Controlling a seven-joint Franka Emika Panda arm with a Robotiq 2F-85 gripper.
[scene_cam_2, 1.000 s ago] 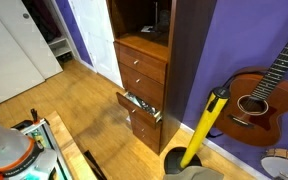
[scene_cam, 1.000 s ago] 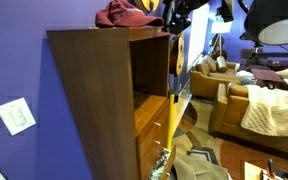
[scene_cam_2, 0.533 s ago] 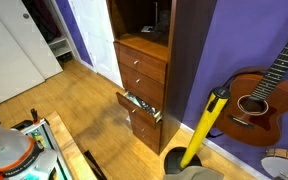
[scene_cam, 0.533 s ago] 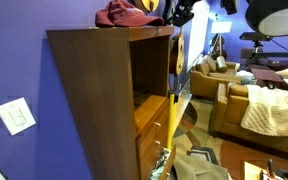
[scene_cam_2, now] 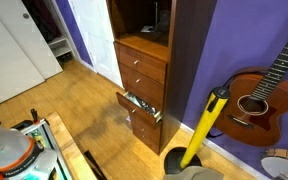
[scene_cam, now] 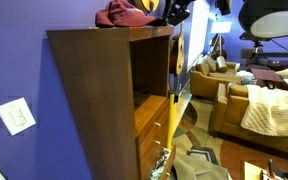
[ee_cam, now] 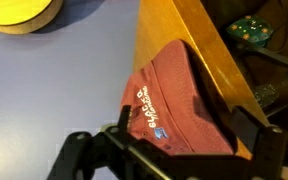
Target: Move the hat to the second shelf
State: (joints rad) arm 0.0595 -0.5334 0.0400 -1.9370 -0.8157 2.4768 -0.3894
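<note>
Hat (scene_cam: 124, 14) sits on top of the cabinet (scene_cam: 94, 90), ungrasped. Claw (ee_cam: 174, 150) hovers beside it, fingers spread either side. Step: pre-grasp. Next move, probably: move in, pinch crown, lift off, lower to the shelf (scene_cam: 150, 106) inside the cabinet. Cabinet top is dark wood. Purple wall (scene_cam: 24, 60) behind the cabinet, guitar (scene_cam_2: 252, 98) beside it.

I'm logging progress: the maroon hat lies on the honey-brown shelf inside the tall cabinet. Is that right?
No. The hat lies on the cabinet's dark-brown top panel, not on the honey-brown shelf inside. An exterior view shows it.
</note>
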